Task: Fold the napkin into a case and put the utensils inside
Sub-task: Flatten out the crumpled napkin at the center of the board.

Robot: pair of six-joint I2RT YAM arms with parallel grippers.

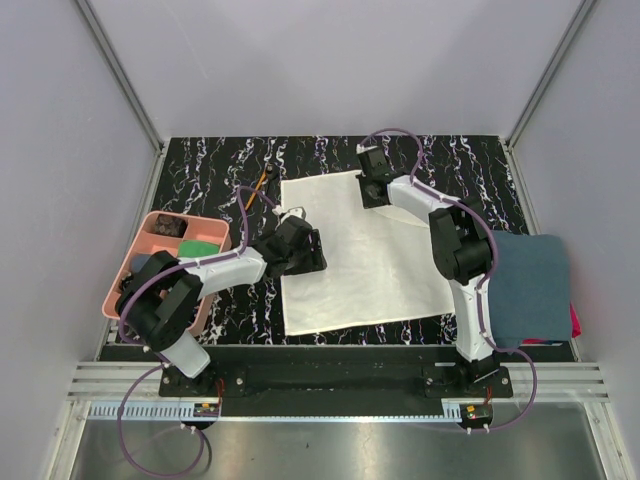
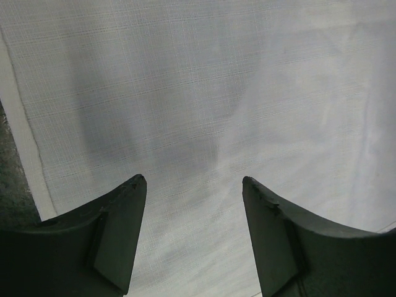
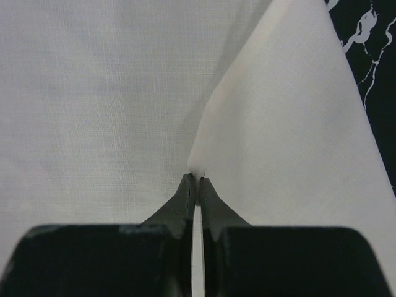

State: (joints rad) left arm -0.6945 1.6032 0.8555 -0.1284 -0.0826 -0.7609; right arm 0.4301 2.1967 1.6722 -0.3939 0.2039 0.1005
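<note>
The napkin (image 1: 370,250) lies spread out on the table (image 1: 470,160) but for its far-right corner, which is folded in over it, a big cream square not yet folded into any case, and both arms are at it. The right end effector (image 3: 195,179) is at the cloth's far edge with its fingertips pressed together on a small pinch of the fabric; from those tips the edge of the turned-over corner runs away across the cloth, and off to their right the fold slants over the black marbled tabletop. The left end effector (image 2: 193,185) hangs over the near-left part of the napkin with its two dark fingers (image 2: 120,235) spread wide and nothing between them but the weave below; the cloth's left hem and a sliver of table show just to their left. Beyond the left end effector, off the napkin's far-left corner, an orange-handled stick (image 1: 250,192) with a black end lies on the bare tabletop; I cannot make out the spoon for certain. Behind and to the left of that arm a pink tray (image 1: 150,300) holds a few dark and green pieces. Near the right arm's base, well to the right of the napkin, a blue-grey towel (image 1: 530,290) lies folded.
</note>
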